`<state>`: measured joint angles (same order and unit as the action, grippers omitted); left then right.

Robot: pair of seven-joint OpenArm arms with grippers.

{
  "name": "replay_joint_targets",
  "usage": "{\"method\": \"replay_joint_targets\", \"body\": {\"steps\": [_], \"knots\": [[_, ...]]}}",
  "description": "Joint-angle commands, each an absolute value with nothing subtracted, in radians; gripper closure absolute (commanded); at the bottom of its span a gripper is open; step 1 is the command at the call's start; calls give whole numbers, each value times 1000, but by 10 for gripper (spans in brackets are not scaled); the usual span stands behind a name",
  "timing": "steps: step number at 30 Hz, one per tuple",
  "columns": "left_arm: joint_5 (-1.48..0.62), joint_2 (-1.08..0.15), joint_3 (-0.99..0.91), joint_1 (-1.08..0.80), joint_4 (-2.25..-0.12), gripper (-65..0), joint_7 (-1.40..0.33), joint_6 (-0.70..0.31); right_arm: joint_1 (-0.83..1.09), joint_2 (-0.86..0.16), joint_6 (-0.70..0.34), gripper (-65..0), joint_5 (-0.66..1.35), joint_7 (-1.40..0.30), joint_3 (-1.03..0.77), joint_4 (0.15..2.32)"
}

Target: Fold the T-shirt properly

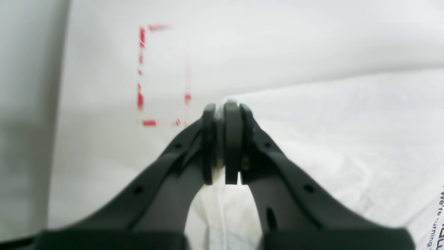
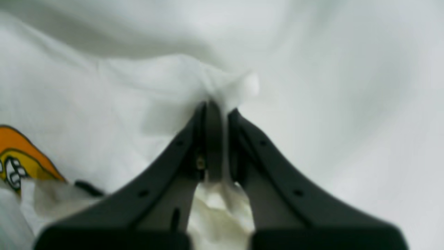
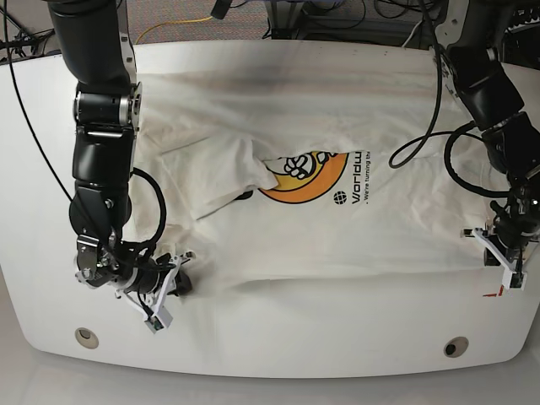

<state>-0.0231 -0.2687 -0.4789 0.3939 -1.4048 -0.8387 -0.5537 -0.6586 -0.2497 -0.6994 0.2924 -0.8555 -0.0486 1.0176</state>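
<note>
The cream T-shirt [image 3: 337, 228] lies spread on the white table [image 3: 295, 346] with its orange round graphic [image 3: 308, 173] facing up. Its left part is rumpled, with a flap folded over beside the graphic. My right gripper [image 3: 175, 285] is at the shirt's lower left corner. In the right wrist view it [image 2: 220, 104] is shut on a pinch of the cloth [image 2: 239, 85], and the graphic's edge [image 2: 20, 156] shows at the left. My left gripper [image 3: 496, 246] is at the shirt's right edge. In the left wrist view it [image 1: 225, 106] is shut on a fold of the shirt [image 1: 347, 139].
A red dashed square [image 1: 163, 76] is marked on the table just past the left gripper; a red mark [image 3: 490, 294] shows there in the base view. Two round holes [image 3: 84, 336] [image 3: 456, 347] sit near the table's front edge. Cables [image 3: 422, 143] hang from the arms.
</note>
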Motion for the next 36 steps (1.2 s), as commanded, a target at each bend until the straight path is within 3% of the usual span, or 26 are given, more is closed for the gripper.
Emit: {"method": "replay_joint_targets", "body": {"steps": [1, 9, 13, 23, 29, 36], "knots": [[-31, -285, -476, 423, -1466, -17, -814, -550, -697, -265, -698, 0, 297, -880, -58, 1109], [-36, -283, -478, 344, -1586, -17, -837, -558, -579, -266, -698, 0, 297, -1070, -62, 1383], [-36, -283, -481, 283, -1624, -17, -851, -610, -483, -282, -698, 0, 303, -1132, -62, 1514], [-33, -286, -484, 99, -1655, -17, -851, -656, -289, -285, -698, 0, 303, -1187, -163, 1689], [-31, -300, -519, 25, -1664, -17, -851, -698, -176, -277, -698, -60, 303, -1247, -203, 1819], [-30, -306, -515, -64, -1733, -17, -860, -698, -44, -263, -698, -71, 305, -1256, -208, 1916]]}}
